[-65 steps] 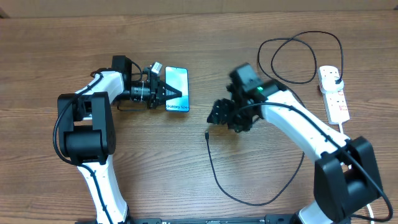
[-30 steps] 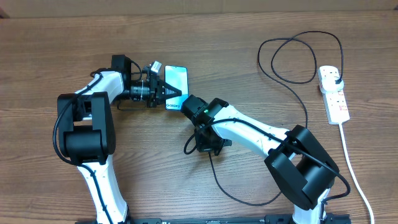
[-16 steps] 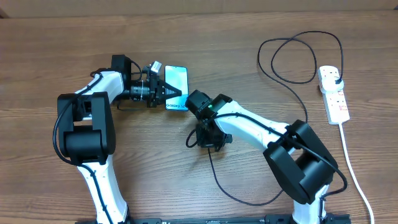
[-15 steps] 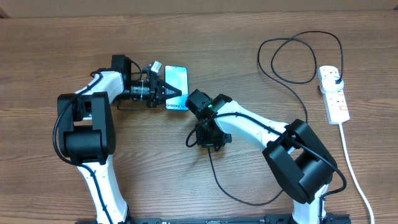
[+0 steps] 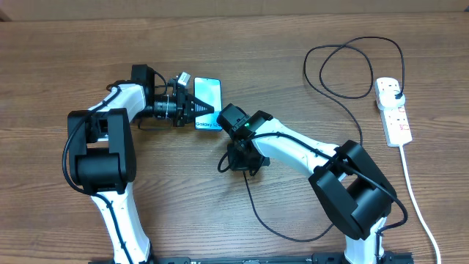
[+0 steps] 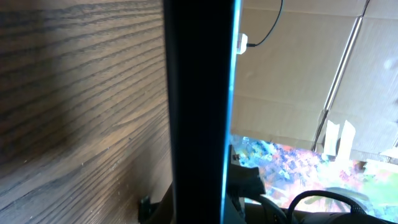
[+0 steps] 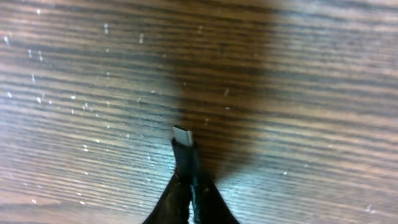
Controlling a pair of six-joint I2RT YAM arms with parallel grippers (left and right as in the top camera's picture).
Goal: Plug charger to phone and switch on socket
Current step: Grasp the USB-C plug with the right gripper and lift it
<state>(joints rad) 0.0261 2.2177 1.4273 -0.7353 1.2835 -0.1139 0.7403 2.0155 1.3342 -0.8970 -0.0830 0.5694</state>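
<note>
The phone (image 5: 209, 92) is held above the wooden table, its light blue screen facing up, and my left gripper (image 5: 203, 110) is shut on its near end. In the left wrist view the phone (image 6: 199, 93) is a dark vertical band with a cyan edge. The charger's thin black cable (image 5: 289, 237) loops across the table to its adapter (image 5: 396, 89) in the white socket (image 5: 393, 111) at the far right. My right gripper (image 5: 233, 166) points down at the table just below the phone. Its fingers are shut on the charger's plug tip (image 7: 183, 135), which sticks out ahead of the right gripper (image 7: 189, 186).
The socket's thick white cord (image 5: 419, 202) runs down the right side toward the table's front edge. A cardboard wall (image 6: 292, 68) stands behind the table. The right arm (image 5: 308, 154) stretches across the middle of the table.
The right arm swung left to the cable's free end. Its open jaws then closed on the plug tip. The left arm and phone have not moved.
</note>
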